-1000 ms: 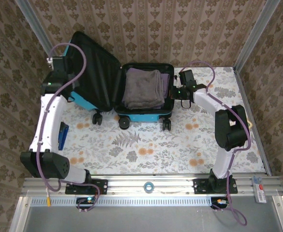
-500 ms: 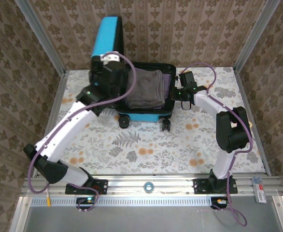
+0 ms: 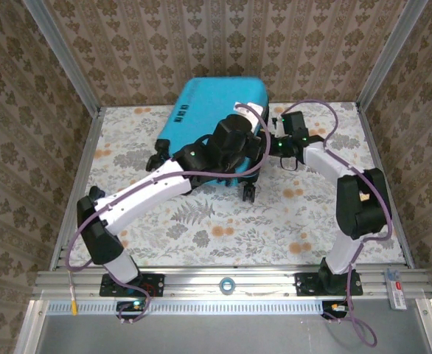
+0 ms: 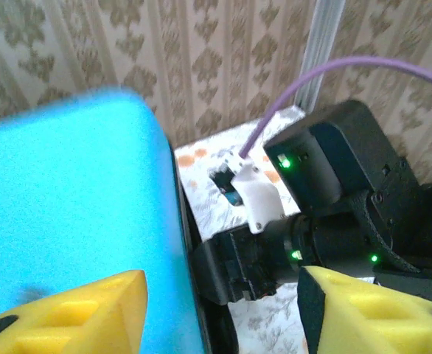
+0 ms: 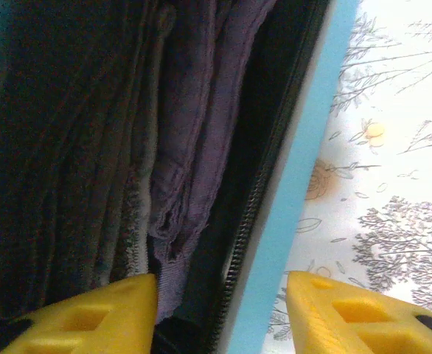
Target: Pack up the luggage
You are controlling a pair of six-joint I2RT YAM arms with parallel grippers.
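top external view: the luggage (image 3: 214,103) sits at the far middle of the table (image 3: 201,228), lid almost down. right wrist view adds folded clothes (image 5: 179,147) in the gap, with the right gripper (image 5: 220,295) spread wide. left wrist view: left gripper (image 4: 223,295) wide too.

White-and-black arms (image 3: 150,190), purple cables (image 4: 349,67), yellow fingertips (image 5: 83,316).

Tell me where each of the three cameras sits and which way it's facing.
Top external: above and behind, looking down on the table, suitcase, left arm and right arm.
Left wrist: on the left arm, facing the suitcase lid and the right arm; left hand at bottom.
Right wrist: facing the suitcase's rim and folded clothes inside; right hand at bottom.
Shared: the turquoise suitcase shell, in all three.
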